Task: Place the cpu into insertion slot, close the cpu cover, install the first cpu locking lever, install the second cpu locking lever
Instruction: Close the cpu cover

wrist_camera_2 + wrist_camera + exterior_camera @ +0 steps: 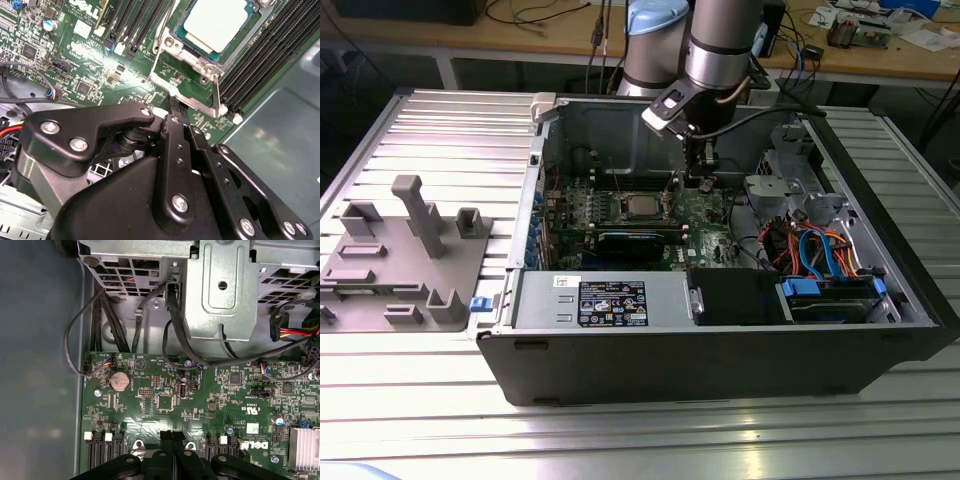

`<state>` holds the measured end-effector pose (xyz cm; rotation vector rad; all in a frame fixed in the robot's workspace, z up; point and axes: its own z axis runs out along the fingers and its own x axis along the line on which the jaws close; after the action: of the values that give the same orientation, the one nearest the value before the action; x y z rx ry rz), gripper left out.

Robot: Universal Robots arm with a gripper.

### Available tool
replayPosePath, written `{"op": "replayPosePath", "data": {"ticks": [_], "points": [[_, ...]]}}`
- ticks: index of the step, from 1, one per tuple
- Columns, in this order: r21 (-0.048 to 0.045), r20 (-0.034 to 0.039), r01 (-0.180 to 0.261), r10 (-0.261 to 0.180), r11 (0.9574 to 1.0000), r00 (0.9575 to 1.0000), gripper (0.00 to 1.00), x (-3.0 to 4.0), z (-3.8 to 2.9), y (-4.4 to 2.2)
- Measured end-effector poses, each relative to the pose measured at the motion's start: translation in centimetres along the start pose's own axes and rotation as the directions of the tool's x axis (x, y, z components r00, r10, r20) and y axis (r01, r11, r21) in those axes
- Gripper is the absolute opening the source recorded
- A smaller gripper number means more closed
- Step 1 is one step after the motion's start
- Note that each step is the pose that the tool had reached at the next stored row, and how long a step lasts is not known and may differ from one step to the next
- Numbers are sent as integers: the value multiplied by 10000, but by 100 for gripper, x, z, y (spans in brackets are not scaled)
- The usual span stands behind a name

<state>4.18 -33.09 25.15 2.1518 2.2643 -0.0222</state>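
Black pincer, fingers pressed together and empty, tip at the free edge of the thin silver cpu cover, which is hinged open off the silver-framed insertion slot. Just beyond, the silvery-grey square cpu sits in the slot.

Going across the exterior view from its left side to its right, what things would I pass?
Grey plastic holder tray → cpu → gripper → orange and blue cables.
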Motion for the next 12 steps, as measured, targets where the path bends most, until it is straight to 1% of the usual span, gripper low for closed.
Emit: {"op": "replayPosePath", "data": {"ticks": [8, 12], "points": [[0, 0, 1, -1, 10000, 10000, 11, 4, 0, -76], [1, 0, 0, 0, 10000, 10000, 11, 5, 0, -100]]}}
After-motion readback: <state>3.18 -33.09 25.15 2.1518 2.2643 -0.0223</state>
